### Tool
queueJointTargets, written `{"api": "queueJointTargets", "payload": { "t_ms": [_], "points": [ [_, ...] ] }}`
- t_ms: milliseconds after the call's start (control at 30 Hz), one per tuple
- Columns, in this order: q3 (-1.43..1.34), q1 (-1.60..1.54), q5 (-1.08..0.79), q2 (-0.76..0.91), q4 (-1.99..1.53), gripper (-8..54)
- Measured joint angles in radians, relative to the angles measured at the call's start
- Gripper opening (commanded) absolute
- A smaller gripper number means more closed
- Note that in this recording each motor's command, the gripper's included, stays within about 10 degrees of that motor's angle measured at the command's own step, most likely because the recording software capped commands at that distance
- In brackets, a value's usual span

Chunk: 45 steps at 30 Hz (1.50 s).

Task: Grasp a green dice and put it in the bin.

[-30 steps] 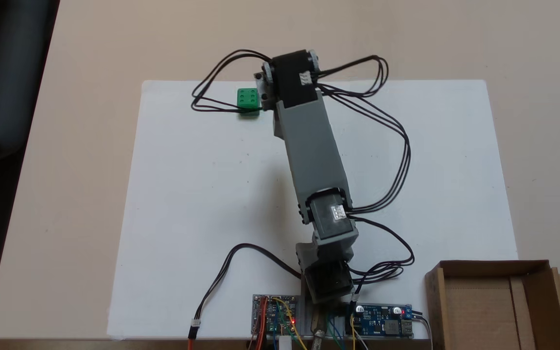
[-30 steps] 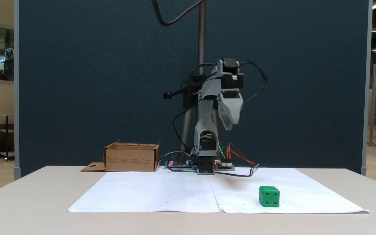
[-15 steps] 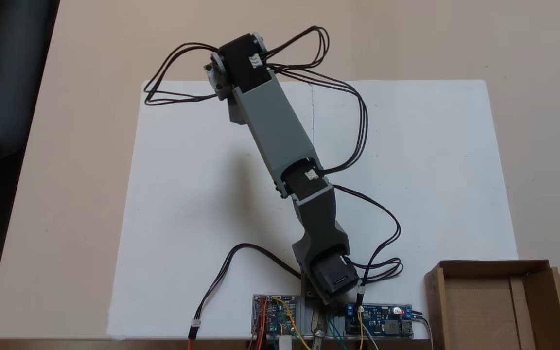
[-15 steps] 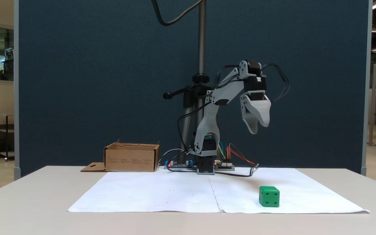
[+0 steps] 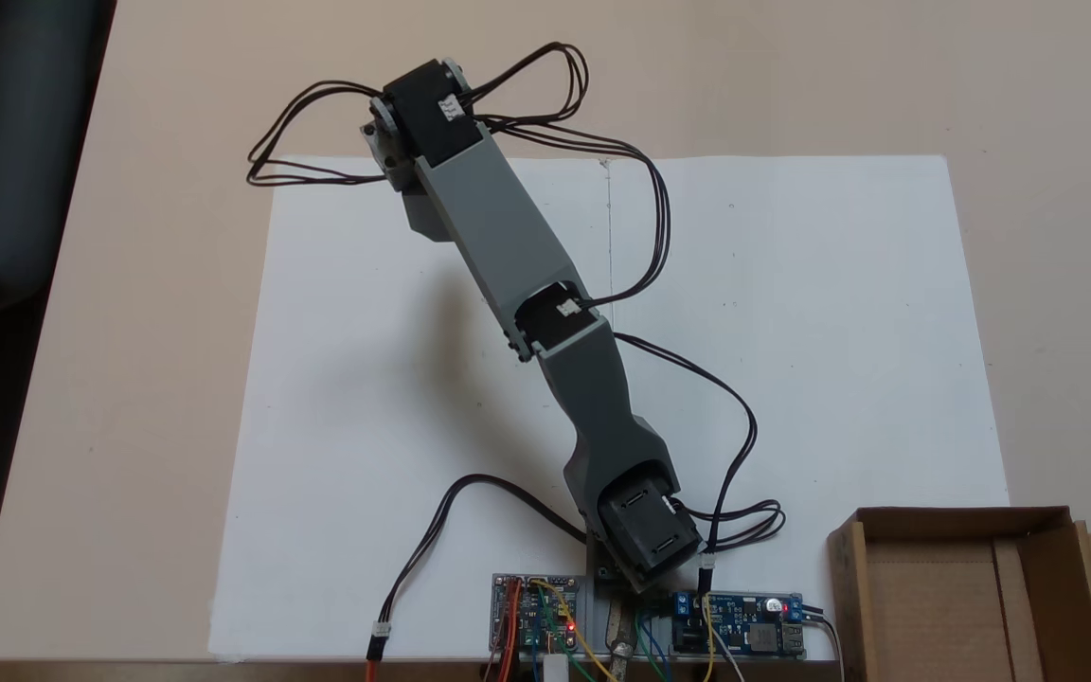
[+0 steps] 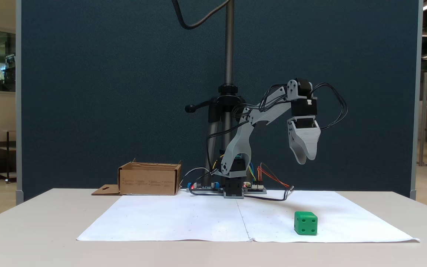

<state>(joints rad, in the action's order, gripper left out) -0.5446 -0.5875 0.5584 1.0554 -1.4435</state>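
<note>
Table (image 6: 32, 237): pale, under white paper sheet (image 6: 184, 222).
Bin (image 6: 149, 179): brown cardboard, beside the arm's base, well apart from the dice.
Gripper (image 6: 302, 160): raised, pointing down, above the dice; jaws overlapping, state impossible to tell.
Green dice (image 6: 305, 223): resting on the paper, untouched.

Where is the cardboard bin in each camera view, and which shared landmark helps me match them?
In a fixed view, looking down: the bin sits at bottom right, just off the white paper sheet's corner.
In a fixed view, from the front: the bin stands left of centre, behind the sheet's far left corner.
Shared landmark: the white paper sheet.
</note>
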Motion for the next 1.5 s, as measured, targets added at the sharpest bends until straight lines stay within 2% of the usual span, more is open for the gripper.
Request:
{"api": "queueJointTargets", "payload": {
  "t_ms": [200, 533, 967, 1500],
  "points": [
    [0.080, 0.028, 0.092, -0.002, 0.000, 43.0],
    [0.143, 0.029, 0.127, -0.005, -0.002, 42.6],
    [0.192, 0.041, 0.130, -0.202, -0.002, 42.8],
    [0.250, 0.110, 0.133, -0.302, 0.000, 42.9]
  ]
}}
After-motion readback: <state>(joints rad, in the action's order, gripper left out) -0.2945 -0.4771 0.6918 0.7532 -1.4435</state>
